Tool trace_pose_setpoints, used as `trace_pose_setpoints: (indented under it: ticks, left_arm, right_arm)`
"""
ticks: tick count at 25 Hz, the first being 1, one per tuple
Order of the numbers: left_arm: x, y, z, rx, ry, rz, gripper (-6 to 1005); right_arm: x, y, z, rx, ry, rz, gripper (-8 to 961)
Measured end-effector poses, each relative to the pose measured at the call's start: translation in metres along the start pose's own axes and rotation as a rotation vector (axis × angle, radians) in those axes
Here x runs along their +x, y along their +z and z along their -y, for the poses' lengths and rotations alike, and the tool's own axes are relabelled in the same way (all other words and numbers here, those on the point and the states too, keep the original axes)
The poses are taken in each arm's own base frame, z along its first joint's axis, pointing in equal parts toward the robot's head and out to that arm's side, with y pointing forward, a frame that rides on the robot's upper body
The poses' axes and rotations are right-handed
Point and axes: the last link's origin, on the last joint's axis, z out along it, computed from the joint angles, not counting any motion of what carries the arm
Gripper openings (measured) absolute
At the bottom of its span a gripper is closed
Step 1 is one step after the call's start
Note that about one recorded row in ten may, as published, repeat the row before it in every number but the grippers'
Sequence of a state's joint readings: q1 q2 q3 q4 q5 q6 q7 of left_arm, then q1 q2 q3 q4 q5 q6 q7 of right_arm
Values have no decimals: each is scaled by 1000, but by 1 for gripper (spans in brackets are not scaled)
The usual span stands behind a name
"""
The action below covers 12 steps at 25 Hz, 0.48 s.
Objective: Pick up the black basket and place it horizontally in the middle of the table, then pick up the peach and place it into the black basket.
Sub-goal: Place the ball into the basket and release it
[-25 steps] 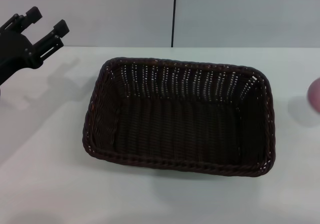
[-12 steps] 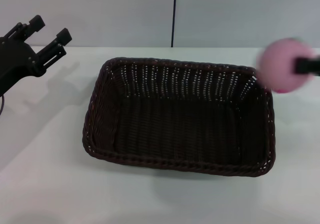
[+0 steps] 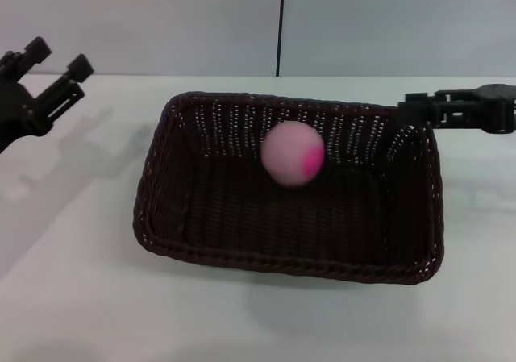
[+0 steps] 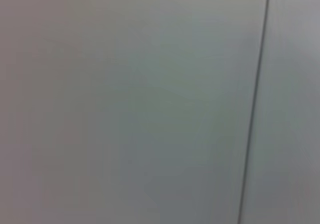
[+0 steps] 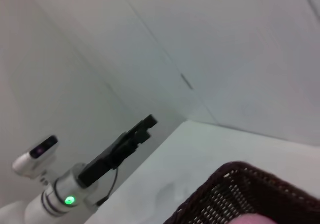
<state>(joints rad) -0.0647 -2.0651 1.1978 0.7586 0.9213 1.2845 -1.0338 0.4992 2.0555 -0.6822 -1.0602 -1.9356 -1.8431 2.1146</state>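
Peach (image 3: 293,153) blurred over the black basket (image 3: 288,258), clear of the right gripper (image 3: 411,105) at two o'clock. Right's grip: empty. Left gripper (image 3: 55,64) spread wide at ten o'clock.

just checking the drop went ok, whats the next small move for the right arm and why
Probably pull the right gripper back off the far right corner of the basket. The peach is no longer in its grip and shows over the basket's inside, so nothing is left to hold. The left gripper waits open at the far left.

Matte black left hand (image 3: 48,72) with blocky square-tipped fingers, white arm segment (image 5: 47,199) with green light, black right hand (image 3: 419,108)
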Motion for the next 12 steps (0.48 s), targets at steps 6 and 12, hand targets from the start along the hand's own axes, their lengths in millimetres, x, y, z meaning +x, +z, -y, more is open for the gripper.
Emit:
trace_pose_setpoints:
  ticks: [6, 12]
  left_arm:
    - [-6, -23, 11, 79, 13, -26, 756]
    - [-18, -51, 18, 188, 39, -76, 754]
  right_arm:
    - [17, -33, 7, 49, -46, 226, 582]
    - [77, -69, 18, 187, -174, 724, 660]
